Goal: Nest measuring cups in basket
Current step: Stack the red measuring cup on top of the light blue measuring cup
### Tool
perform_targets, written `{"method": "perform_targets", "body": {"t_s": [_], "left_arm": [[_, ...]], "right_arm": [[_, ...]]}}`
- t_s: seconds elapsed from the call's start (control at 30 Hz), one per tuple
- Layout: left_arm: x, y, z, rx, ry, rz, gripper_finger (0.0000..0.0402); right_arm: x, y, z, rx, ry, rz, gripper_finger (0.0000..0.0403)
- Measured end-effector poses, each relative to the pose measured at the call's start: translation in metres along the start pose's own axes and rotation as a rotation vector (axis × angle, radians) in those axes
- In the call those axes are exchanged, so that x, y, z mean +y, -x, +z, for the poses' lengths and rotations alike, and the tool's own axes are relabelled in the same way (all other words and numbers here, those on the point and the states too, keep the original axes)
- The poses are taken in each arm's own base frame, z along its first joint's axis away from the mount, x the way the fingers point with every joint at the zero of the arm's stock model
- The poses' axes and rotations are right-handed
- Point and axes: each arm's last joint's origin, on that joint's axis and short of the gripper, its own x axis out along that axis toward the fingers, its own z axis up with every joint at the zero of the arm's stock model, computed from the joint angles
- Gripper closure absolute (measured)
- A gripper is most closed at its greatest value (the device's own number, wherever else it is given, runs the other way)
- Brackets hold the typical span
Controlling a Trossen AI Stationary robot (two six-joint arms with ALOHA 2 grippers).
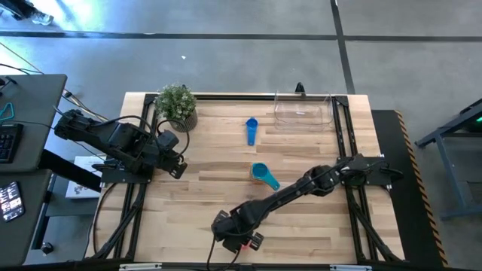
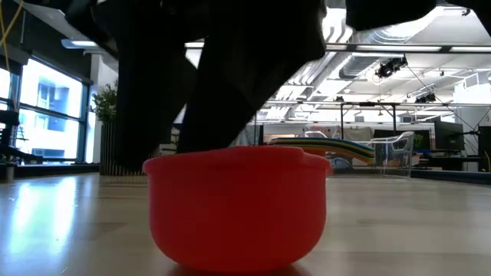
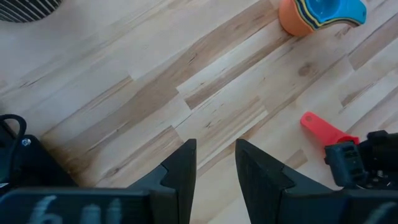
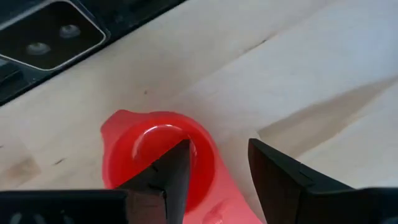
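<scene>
Red-pink plastic measuring cup (image 4: 155, 155) sat at the table's near edge, w/ right gripper (image 4: 214, 171) part-open over its rim, about to grasp. Next: lift, carry to clear plastic basket (image 1: 303, 111) at far edge. Left gripper (image 3: 214, 165) idle, narrowly open.

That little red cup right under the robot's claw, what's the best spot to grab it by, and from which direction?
Probably by its rim wall, from straight above. The red cup sits upright and open on the table, so one finger can go inside the bowl and one outside. The right gripper, open, is placed about that way. Its short flat handle sticks out at rim height, harder to pinch.
</scene>
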Motion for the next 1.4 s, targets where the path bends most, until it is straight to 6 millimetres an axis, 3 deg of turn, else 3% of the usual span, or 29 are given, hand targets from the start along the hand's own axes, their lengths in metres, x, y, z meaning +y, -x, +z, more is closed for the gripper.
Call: {"method": "perform_targets", "body": {"t_s": [0.4,0.63,0.83,1.13,1.4], "left_arm": [[0.0,0.0,0.0,0.0,0.0,0.0,0.0298],[0.0,0.0,0.0,0.0,-0.009,0.0,0.0298],[0.001,0.0,0.0,0.003,-0.013,0.013,0.0298],[0.002,0.0,0.0,0.004,-0.015,0.015,0.0298],[0.001,0.0,0.0,0.004,-0.015,0.015,0.0298]], "right_arm": [[-0.001,-0.005,-0.002,0.033,0.001,-0.043,0.025],[0.009,-0.021,-0.009,0.081,0.002,-0.018,0.0253],[0.011,-0.022,-0.008,0.088,-0.022,-0.026,0.0303],[0.005,-0.008,-0.004,0.082,-0.131,-0.036,0.0392],[-0.006,0.008,-0.008,0.064,-0.451,-0.009,0.0397]]}}
